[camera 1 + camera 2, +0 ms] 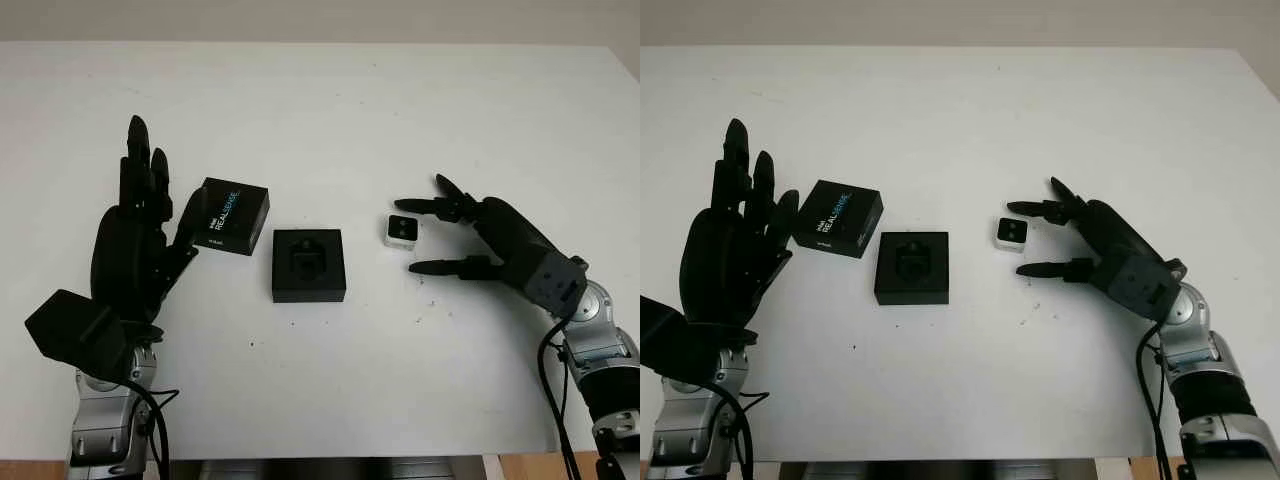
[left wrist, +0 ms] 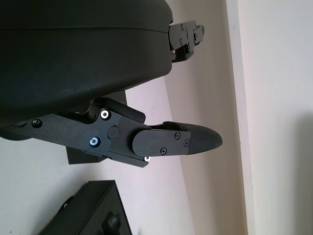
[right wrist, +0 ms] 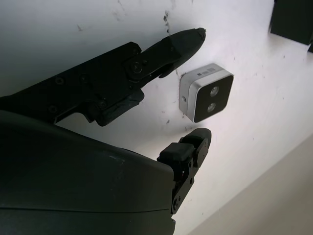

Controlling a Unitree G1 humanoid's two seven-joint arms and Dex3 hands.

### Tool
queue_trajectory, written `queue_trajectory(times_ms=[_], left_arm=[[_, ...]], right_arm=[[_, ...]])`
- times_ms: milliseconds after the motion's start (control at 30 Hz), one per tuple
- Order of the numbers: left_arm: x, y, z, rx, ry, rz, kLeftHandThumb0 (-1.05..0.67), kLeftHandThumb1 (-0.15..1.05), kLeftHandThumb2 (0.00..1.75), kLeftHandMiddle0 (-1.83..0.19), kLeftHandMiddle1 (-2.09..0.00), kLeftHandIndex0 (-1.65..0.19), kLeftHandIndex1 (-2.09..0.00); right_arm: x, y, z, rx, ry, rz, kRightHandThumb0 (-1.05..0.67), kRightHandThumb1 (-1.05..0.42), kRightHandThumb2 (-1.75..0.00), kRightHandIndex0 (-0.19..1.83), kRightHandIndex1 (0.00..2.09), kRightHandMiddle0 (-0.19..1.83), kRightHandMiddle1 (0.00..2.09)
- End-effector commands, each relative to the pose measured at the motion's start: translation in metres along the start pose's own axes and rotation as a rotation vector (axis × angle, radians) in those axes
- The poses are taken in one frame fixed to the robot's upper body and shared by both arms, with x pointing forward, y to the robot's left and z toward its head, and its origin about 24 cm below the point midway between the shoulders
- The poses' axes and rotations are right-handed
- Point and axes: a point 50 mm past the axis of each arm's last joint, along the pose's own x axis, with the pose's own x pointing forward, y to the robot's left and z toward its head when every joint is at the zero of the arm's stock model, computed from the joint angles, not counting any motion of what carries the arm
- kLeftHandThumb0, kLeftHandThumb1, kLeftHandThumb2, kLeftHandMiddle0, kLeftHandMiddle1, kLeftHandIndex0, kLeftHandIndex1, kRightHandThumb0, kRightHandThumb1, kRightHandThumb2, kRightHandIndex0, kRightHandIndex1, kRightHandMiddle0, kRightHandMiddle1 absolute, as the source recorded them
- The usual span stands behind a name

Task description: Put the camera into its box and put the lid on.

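A small silver camera with a black front lies on the white table, right of centre. My right hand is open beside it, fingertips on either side of the camera without touching. The open black box with its dark insert sits mid-table. Its black lid with printed lettering lies to the left. My left hand is open and upright, just left of the lid.
The table's far edge runs along the top and its near edge at the bottom. Bare white surface surrounds the three objects.
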Motion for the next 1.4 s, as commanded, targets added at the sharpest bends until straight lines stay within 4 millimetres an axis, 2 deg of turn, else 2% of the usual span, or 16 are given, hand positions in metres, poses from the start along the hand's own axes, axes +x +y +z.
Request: queue_trajectory(times_ms=[0, 267, 500, 533, 567, 600, 633, 800, 1000, 1367], left_arm=[[-0.001, 0.001, 0.000, 0.009, -0.005, -0.007, -0.56, 1.05, 0.36, 0.13, -0.05, 0.18, -0.05], [-0.002, 0.001, 0.001, 0.008, -0.001, -0.008, -0.56, 1.05, 0.36, 0.13, -0.05, 0.17, -0.06], [-0.002, 0.001, 0.001, 0.007, -0.001, -0.005, -0.56, 1.05, 0.35, 0.13, -0.05, 0.17, -0.06], [-0.002, 0.001, 0.001, 0.012, 0.000, -0.005, -0.56, 1.05, 0.35, 0.13, -0.05, 0.17, -0.05], [-0.002, 0.001, 0.001, 0.013, 0.001, -0.004, -0.56, 1.05, 0.35, 0.13, -0.05, 0.17, -0.05], [-0.002, 0.001, 0.001, 0.014, 0.002, -0.004, -0.56, 1.05, 0.35, 0.13, -0.05, 0.17, -0.05], [-0.002, 0.001, 0.001, 0.012, 0.001, -0.004, -0.56, 1.05, 0.35, 0.13, -0.05, 0.17, -0.05], [-0.002, 0.000, 0.001, 0.008, 0.004, -0.001, -0.57, 1.05, 0.35, 0.13, -0.06, 0.17, -0.06], [-0.002, 0.000, 0.001, 0.008, -0.002, -0.007, -0.57, 1.05, 0.35, 0.13, -0.05, 0.17, -0.05], [-0.003, 0.000, 0.001, 0.006, 0.002, -0.005, -0.57, 1.05, 0.34, 0.13, -0.05, 0.17, -0.05]], right_arm=[[-0.004, 0.008, -0.004, 0.012, 0.007, -0.026, -0.67, -0.81, -0.06, 0.04, 0.08, 0.54, 0.13], [-0.004, 0.027, -0.007, -0.053, -0.010, -0.138, -0.68, -0.85, -0.06, 0.17, 0.11, 0.66, 0.19], [-0.002, 0.039, -0.008, -0.062, 0.002, -0.140, -0.65, -0.87, -0.06, 0.23, 0.10, 0.73, 0.28], [-0.002, 0.040, -0.008, -0.059, 0.000, -0.143, -0.64, -0.87, -0.06, 0.25, 0.09, 0.71, 0.37], [-0.001, 0.040, -0.008, -0.052, -0.003, -0.149, -0.63, -0.87, -0.06, 0.26, 0.08, 0.65, 0.55], [-0.001, 0.041, -0.008, -0.047, -0.005, -0.154, -0.60, -0.87, -0.05, 0.30, 0.07, 0.57, 0.81], [-0.001, 0.042, -0.008, -0.044, -0.006, -0.157, -0.59, -0.87, -0.05, 0.31, 0.07, 0.54, 0.93], [-0.001, 0.043, -0.008, -0.050, 0.004, -0.160, -0.51, -0.89, -0.06, 0.35, 0.07, 0.53, 1.15], [-0.001, 0.044, -0.008, -0.084, -0.003, -0.168, -0.44, -0.91, -0.06, 0.39, 0.08, 0.53, 1.21], [-0.001, 0.044, -0.007, -0.110, -0.032, -0.244, -0.53, -0.96, -0.07, 0.45, 0.09, 0.51, 1.26]])
